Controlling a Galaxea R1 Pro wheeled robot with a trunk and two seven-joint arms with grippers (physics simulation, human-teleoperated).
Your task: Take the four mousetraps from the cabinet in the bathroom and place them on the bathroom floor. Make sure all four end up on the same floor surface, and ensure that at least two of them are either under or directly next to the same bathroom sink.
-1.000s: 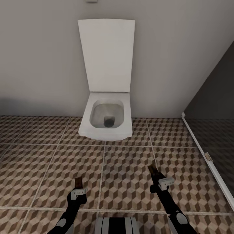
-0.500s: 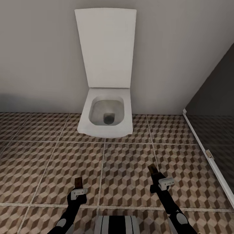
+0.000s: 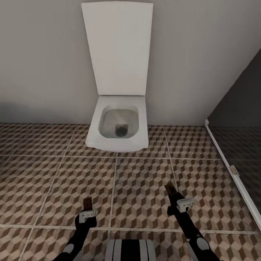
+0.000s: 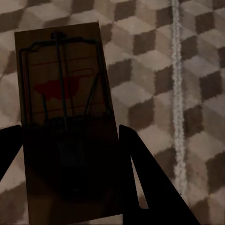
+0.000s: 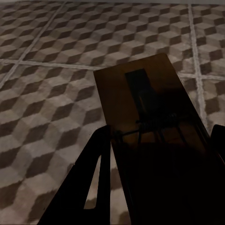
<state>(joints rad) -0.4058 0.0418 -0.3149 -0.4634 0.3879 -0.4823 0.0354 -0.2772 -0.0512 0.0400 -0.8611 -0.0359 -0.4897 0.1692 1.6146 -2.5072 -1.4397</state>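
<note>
- A mousetrap [image 4: 63, 122] sits between the two dark fingers [image 4: 140, 173] of the left gripper [image 3: 87, 204], which are closed on its sides; its wire frame and red mark face the left wrist camera, and the free end sticks out past the fingertips.
- A second mousetrap [image 5: 150, 122] is clamped the same way in the right gripper [image 3: 170, 190] — the board runs out beyond the fingers [image 5: 96, 178], with its dark metal parts on the side that shows.
- In the head view both traps show as small dark-brown tabs at the tips of the arms, held above the bathroom floor [image 3: 141, 188], not touching it.
- The floor under and ahead of both sets of fingers is cube-patterned tile with light grout lines.
- Further ahead of the fingers stands a white toilet [image 3: 117, 127] against a plain grey wall [image 3: 43, 65] — its lid up, the bowl open.
- Off to the right gripper's outer side runs a dark glass panel [image 3: 239, 119] with a white bottom rail.
</note>
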